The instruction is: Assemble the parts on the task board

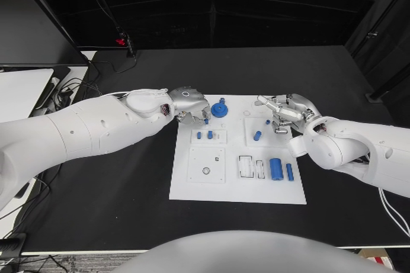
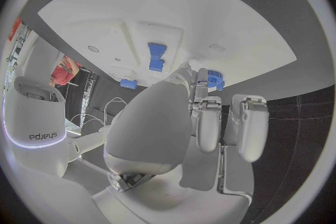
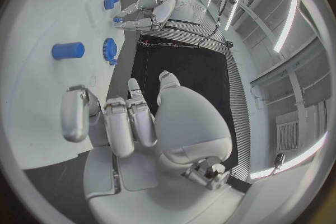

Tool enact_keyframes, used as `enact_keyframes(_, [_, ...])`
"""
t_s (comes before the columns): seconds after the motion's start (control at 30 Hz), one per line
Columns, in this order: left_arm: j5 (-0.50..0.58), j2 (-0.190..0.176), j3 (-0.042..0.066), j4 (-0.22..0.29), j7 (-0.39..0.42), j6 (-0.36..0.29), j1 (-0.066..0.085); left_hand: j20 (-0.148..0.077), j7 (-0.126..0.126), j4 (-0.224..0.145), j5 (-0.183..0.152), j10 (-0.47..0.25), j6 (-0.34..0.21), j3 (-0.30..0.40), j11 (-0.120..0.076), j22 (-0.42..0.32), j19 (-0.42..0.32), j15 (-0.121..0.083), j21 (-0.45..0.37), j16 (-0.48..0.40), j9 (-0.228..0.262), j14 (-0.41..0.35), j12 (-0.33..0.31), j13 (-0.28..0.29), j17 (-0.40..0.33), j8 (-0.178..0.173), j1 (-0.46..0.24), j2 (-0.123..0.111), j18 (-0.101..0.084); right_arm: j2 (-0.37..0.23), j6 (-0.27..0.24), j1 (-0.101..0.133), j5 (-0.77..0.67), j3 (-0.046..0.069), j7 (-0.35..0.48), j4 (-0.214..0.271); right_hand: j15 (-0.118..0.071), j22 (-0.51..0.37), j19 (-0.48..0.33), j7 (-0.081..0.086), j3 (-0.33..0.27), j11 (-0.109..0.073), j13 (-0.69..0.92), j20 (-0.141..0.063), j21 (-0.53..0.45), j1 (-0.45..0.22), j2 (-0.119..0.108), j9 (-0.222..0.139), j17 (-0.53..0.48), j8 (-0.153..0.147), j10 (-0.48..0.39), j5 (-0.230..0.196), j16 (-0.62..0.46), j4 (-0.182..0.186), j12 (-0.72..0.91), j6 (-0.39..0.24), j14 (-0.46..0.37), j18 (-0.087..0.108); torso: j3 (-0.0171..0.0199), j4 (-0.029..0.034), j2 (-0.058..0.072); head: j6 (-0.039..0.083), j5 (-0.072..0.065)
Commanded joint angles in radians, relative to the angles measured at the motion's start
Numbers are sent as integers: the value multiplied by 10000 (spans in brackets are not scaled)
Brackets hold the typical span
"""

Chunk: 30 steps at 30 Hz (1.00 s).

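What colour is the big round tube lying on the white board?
Blue. The tube shows best in the head view, lying on the task board.

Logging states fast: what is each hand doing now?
Left hand: closed, holding a small blue part.
Right hand: open, holding nothing.

Black worktop [image 1: 128, 190], matte and dark from edge to edge. At its middle, a white task board [image 1: 230, 190] lying flat, long side running away from the robot. Near the far left corner, a few loose cables [image 1: 102, 66].
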Motion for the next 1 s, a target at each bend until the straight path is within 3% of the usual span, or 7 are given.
enact_keyframes(0.03, [36,24,-5,-20,84,267,-12,-56,115,-20,4,23,414,61,76,2633,1043,53,32,52,110,1065,-69,-1,2634,22,40,19,-68,10,99,9,-13,4,48,18,43,1780,-53,193,-74,97,2632,-2,-6,13,126,13,2635,57,1041,42,25,-7,25,-56,1039,99,4,-2,-2,-10,0])
enact_keyframes(1.0, [38,180,-5,-183,258,865,-53,-9,200,-13,-67,-61,289,190,140,2633,1043,122,32,52,58,1065,-208,0,2634,-79,-5,-72,-68,-6,93,7,-13,4,50,47,43,1780,-53,193,-74,97,2632,-2,-6,13,126,13,2635,57,1041,42,25,-7,25,-56,1039,99,4,-9,-3,-54,-34])
